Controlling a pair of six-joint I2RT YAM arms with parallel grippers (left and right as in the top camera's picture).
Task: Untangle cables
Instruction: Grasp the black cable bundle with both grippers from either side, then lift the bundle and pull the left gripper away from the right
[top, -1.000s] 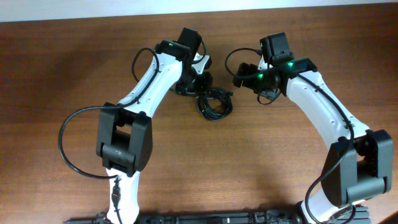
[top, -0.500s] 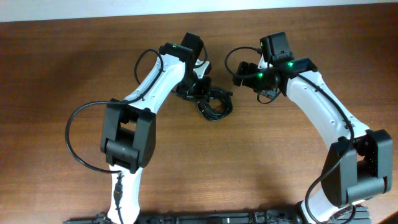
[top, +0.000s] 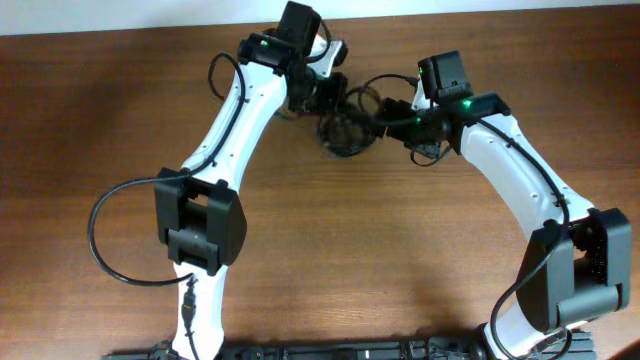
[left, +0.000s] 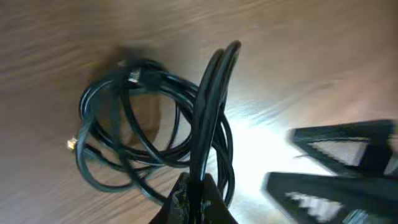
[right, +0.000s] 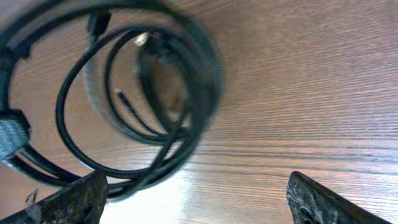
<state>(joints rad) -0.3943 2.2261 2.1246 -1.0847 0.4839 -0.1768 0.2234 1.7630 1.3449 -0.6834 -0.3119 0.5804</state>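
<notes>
The cables (top: 345, 130) are a loose coil of thin black cords held up over the wooden table, between the two arms near its far edge. My left gripper (top: 325, 95) is shut on a loop of the cables (left: 208, 112) and holds that loop raised, while the rest of the coil (left: 134, 134) hangs in the air with a small plug end at its left. My right gripper (top: 395, 120) is open, just right of the coil. In the right wrist view the coiled cables (right: 143, 93) lie ahead of its spread fingers (right: 196, 196), the left finger next to the cords.
The table's far edge (top: 400, 18) runs just behind both grippers. The thicker black arm wire (top: 105, 240) loops out at the left arm's base. The right gripper's open fingers (left: 339, 168) show in the left wrist view.
My left gripper has moved toward the far edge, pulling the coil of cables up and away with it. The right arm has stayed in place.
</notes>
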